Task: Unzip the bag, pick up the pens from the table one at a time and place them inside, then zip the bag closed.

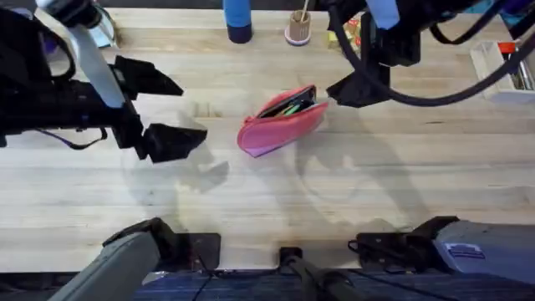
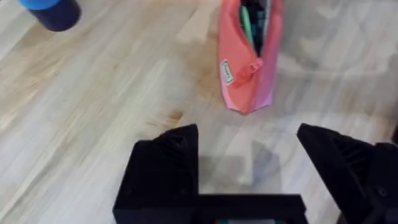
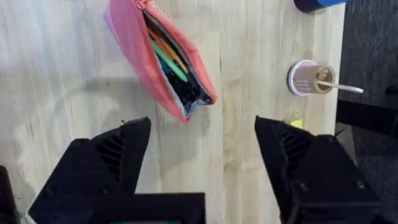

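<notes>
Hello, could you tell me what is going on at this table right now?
Two robot arms are working on a pink bag lying on the table. The bag is unzipped, with a green pen inside it. The left gripper and right gripper both hang open on either side, touching nothing. Zipping the bag closed remains.

The bag (image 1: 282, 121) lies mid-table (image 1: 251, 201), pens (image 1: 292, 108) inside, between both grippers.

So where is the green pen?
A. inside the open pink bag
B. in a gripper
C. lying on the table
A: the green pen shows through the gaping zipper of the pink bag, and both grippers are open and hold nothing.
</notes>
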Motion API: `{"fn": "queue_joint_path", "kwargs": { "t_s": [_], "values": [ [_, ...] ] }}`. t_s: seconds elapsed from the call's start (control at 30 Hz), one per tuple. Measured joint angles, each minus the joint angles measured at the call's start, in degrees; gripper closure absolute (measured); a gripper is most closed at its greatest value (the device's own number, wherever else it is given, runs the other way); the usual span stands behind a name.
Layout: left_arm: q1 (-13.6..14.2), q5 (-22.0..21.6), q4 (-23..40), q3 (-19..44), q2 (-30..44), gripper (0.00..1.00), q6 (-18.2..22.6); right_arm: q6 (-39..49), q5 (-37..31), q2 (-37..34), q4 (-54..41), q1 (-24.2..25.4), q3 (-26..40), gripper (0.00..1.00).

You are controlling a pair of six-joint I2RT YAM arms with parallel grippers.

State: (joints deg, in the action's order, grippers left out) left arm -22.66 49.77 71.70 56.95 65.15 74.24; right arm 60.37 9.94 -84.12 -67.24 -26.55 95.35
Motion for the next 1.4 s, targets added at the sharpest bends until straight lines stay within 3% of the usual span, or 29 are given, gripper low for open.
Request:
{"fn": "queue_joint_path", "kwargs": {
  "t_s": [0.27,0.3,0.4,0.6,0.93,1.4],
  "values": [
    [-0.6,2.6,-0.8,0.0,1.8,0.007,1.1,-0.2,0.4,0.0,0.0,0.0,0.0,0.004],
    [-0.6,5.0,1.3,0.0,1.8,0.007,5.7,-0.2,0.4,0.0,0.0,0.0,0.0,0.004],
    [-0.6,6.4,2.9,-0.8,1.8,0.007,10.2,-0.2,0.4,0.0,0.0,0.0,0.0,0.005],
    [-0.6,7.4,3.1,-4.8,4.8,0.007,14.5,-0.3,0.4,0.0,0.0,0.0,0.0,0.005],
    [-0.6,9.4,3.1,-5.3,7.6,0.008,16.9,-14.3,0.6,0.0,0.0,-0.5,0.0,0.005],
    [-0.6,9.5,3.1,-5.3,7.6,0.007,17.1,-32.7,1.1,-3.7,4.7,-10.2,0.0,0.005]
  ]
}}
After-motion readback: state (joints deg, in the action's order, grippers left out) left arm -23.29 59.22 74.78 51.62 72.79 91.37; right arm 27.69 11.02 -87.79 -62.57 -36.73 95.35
